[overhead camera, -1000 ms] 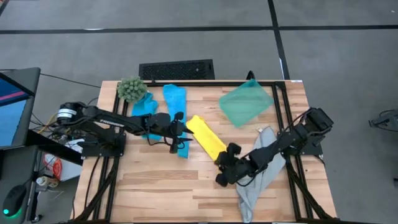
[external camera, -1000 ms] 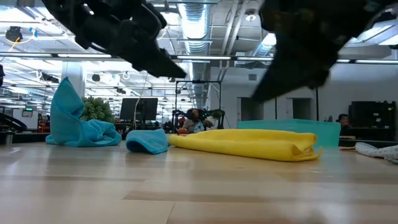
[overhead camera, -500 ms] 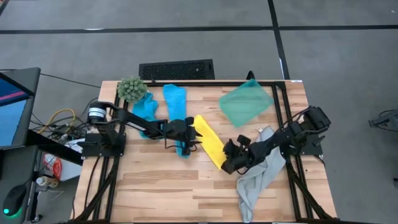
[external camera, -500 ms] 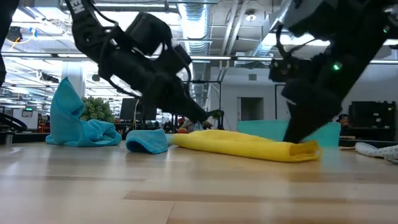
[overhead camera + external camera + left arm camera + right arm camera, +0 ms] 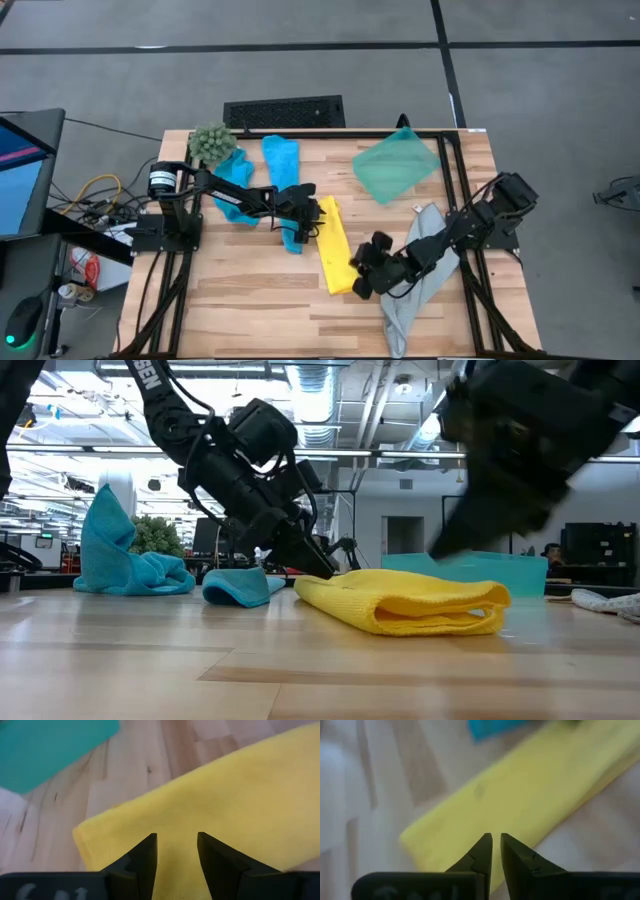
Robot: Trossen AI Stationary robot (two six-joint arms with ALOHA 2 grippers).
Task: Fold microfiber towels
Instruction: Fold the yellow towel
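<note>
The yellow towel lies on the table as a folded strip running from far to near; it also shows in the low view. My left gripper is open, slanting down at the strip's far end. My right gripper is shut and empty, lifted above the strip's near end; it is blurred in the low view. Two turquoise towels lie at the far left, the second partly under my left arm. The pale grey towel lies under my right arm. My left gripper comes at the yellow towel's far end slanting down from the table's left, its open fingers over the top layer. Whether the fingertips touch the cloth I cannot tell.
A translucent green bin sits at the far right. A fuzzy green plant stands at the far left corner. A black grille-like object lies beyond the far edge. Bare wood shows along the near edge.
My right gripper came down on the yellow towel's near end, drew it toward the near edge, then rose off it. The towel has swung from diagonal to nearly far-to-near. My left gripper has moved right and down to the towel's far end.
</note>
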